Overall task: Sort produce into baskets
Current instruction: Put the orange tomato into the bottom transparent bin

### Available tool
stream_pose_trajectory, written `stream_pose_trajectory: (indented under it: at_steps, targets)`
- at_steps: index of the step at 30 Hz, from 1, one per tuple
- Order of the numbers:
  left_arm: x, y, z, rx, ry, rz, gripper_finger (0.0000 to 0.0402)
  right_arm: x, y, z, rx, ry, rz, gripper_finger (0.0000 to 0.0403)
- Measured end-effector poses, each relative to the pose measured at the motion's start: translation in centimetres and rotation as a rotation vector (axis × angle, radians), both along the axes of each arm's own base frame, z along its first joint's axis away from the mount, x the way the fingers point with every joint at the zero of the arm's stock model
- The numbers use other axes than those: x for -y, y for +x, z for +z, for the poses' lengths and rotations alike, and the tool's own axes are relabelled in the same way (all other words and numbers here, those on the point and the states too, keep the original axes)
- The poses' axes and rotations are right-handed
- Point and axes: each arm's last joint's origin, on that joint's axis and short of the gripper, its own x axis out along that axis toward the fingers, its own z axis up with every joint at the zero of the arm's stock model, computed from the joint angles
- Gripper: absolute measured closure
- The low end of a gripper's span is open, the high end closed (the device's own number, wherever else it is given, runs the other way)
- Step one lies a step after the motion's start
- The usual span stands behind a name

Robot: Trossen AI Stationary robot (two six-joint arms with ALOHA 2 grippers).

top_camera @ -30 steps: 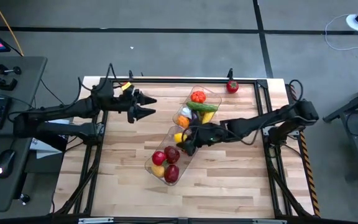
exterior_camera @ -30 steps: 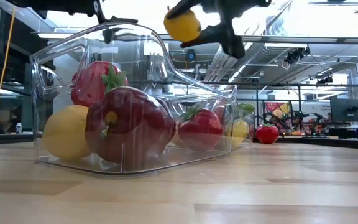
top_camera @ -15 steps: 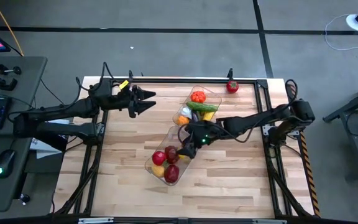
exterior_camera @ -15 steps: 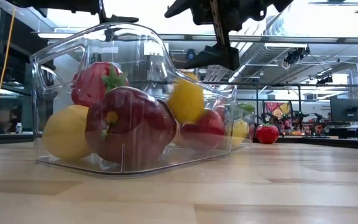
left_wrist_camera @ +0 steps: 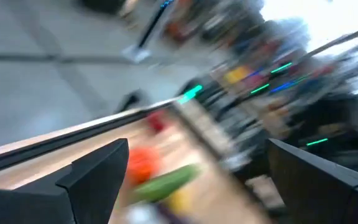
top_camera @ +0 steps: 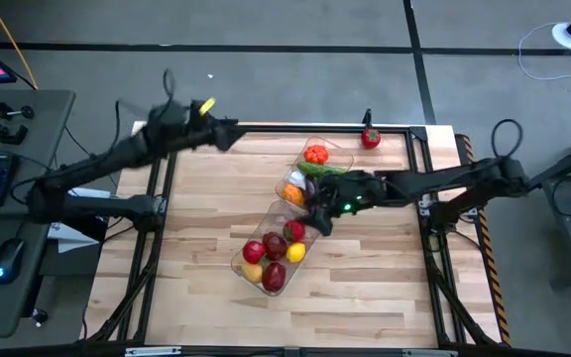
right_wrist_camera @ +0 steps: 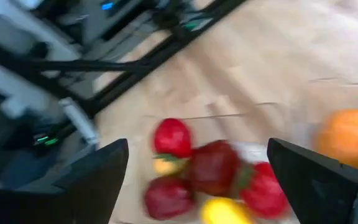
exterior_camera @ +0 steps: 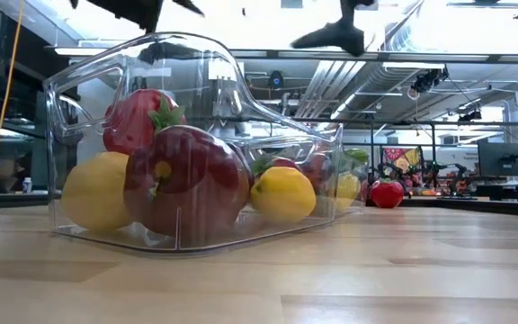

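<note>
Yellow lemon point(top_camera: 296, 252) lies in the near basket point(top_camera: 256, 281), just below the right end effector point(top_camera: 317, 220), fingers spread empty; a second ago it was gripped above.

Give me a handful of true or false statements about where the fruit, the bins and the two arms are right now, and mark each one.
1. A yellow lemon lies inside the near clear bin. True.
2. The right gripper holds a lemon between its fingers. False: its fingers are open and hold nothing.
3. A red tomato sits on the table outside both bins, near the far edge. True.
4. The left gripper hovers right over the near bin. False: it is off by the table's far left edge, away from both bins.
5. The far bin holds only red fruit. False: it holds an orange piece and a green cucumber, among others.
</note>
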Motion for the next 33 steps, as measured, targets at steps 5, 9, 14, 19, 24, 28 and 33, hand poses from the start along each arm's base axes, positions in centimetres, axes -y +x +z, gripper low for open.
stream_pose_trajectory:
  at_steps: [5,9,14,19,24,28,33]
  targets:
    - [-7.1,0.4,0.3,-0.493,-0.112,0.114,0.0039,0.7,-2.6,1.0,-0.067,-0.056,-0.146,0.0026]
    - [-14.1,0.1,-2.8,-0.918,-0.221,0.304,0.0039,1.0,-3.5,1.0,-0.117,-0.029,-0.239,0.0026]
    - [-19.1,-0.3,-7.9,-1.149,-0.38,0.403,0.0039,0.2,-3.5,0.7,-0.139,-0.016,-0.242,0.0026]
    - [-20.1,-0.2,-12.2,-1.141,-0.53,0.443,0.0039,-0.8,-3.4,0.3,-0.148,-0.04,-0.258,0.0026]
    - [-19.9,-0.6,-14.2,-1.072,-0.574,0.55,0.0039,-1.3,-3.1,-0.3,-0.16,-0.051,-0.308,0.0026]
    - [-19.4,-1.8,-15.1,-1.043,-0.599,0.669,0.0039,-1.4,-2.8,-0.8,-0.173,-0.046,-0.334,0.0026]
    - [-18.7,-3.0,-17.4,-1.047,-0.645,0.687,0.0039,-1.5,-2.3,-1.4,-0.194,-0.044,-0.345,0.0026]
